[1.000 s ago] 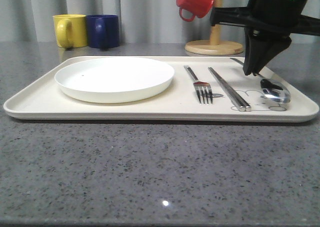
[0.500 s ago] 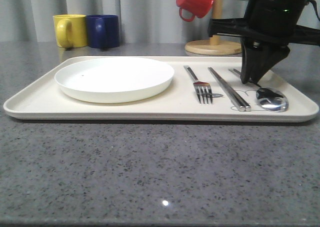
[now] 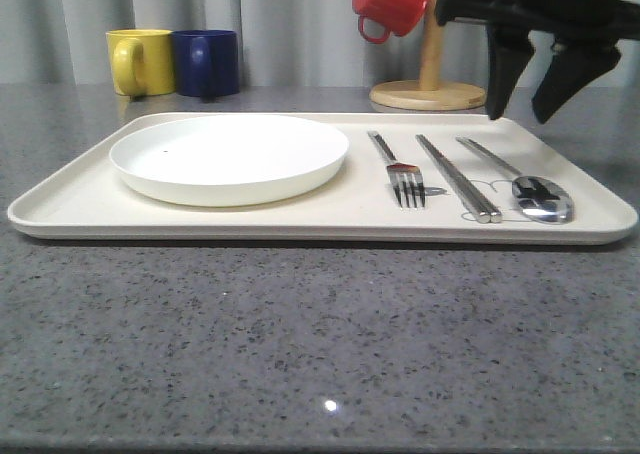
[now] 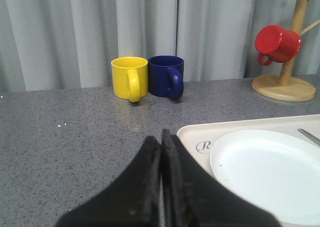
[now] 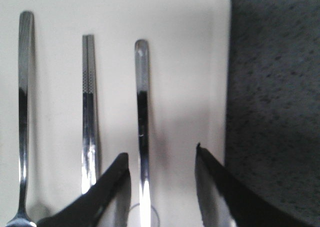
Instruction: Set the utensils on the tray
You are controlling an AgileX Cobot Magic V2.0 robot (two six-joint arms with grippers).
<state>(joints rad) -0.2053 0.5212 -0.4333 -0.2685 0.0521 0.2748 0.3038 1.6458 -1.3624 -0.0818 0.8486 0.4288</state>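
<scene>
Front view: tray [image 3: 80, 214] sits on the grey tabletop with fork [image 3: 400, 169], chopsticks [image 3: 458, 179] and spoon [image 3: 525, 182] lying side by side, apart, on its right half, spoon nearest the right edge, plate [image 3: 229, 157] on the left half. Right gripper [image 3: 527, 99] hangs above the tray's far right corner, fingers spread and holding nothing; right wrist view has the spoon handle [image 5: 142, 132] below the gap, clear of both fingers. Left gripper [image 4: 161, 142], left wrist view: fingers pressed together, empty, beside the tray's far left corner [image 4: 192, 134].
</scene>
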